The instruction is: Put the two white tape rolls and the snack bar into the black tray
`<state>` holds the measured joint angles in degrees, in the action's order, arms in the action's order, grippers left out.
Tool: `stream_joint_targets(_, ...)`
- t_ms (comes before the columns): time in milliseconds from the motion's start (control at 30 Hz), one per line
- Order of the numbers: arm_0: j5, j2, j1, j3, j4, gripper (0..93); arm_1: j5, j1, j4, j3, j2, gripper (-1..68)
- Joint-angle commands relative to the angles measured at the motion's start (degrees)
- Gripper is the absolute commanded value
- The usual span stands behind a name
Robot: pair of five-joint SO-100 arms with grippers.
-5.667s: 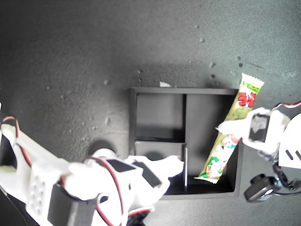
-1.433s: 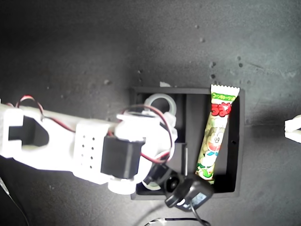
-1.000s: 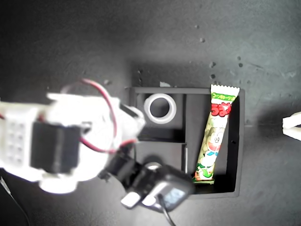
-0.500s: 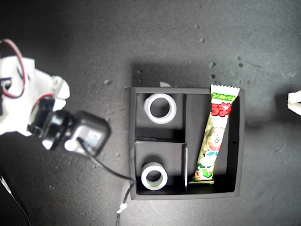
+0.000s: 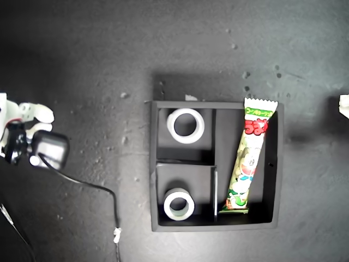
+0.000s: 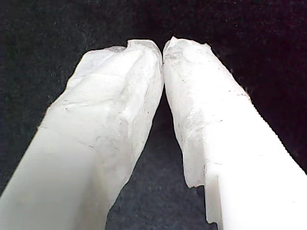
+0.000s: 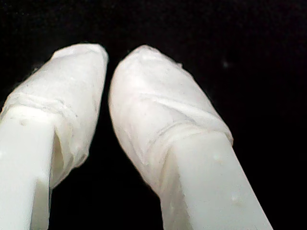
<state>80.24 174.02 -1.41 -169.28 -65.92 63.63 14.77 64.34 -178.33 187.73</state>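
Bench (image 5: 98, 49) surface is dark grey, rough, speckled with pale crumbs. Black tray (image 5: 153, 164) sits right of centre in the exterior view; one white tape roll (image 5: 185, 125) in its upper small compartment, second white tape roll (image 5: 179, 204) in the lower small one, snack bar (image 5: 249, 155) lying lengthwise in the long compartment. An arm with a black camera (image 5: 48, 152) and trailing cable (image 5: 103, 191) sits at the exterior view's left edge, well apart from the tray. My first hand (image 6: 162, 50) is empty, tips touching. My second hand (image 7: 109, 57) is empty, tips nearly together with a thin gap.
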Motion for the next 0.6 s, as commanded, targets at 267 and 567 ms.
stream_joint_targets(267,0.3,20.1,-0.4,-10.5,-6.6,0.1,-0.4,1.3,3.1,-0.7,0.5,0.0)
stream_joint_targets(567,-3.8,20.1,0.7,-10.5,-13.8,0.1,-3.3,4.4,9.1,-0.7,0.5,0.0)
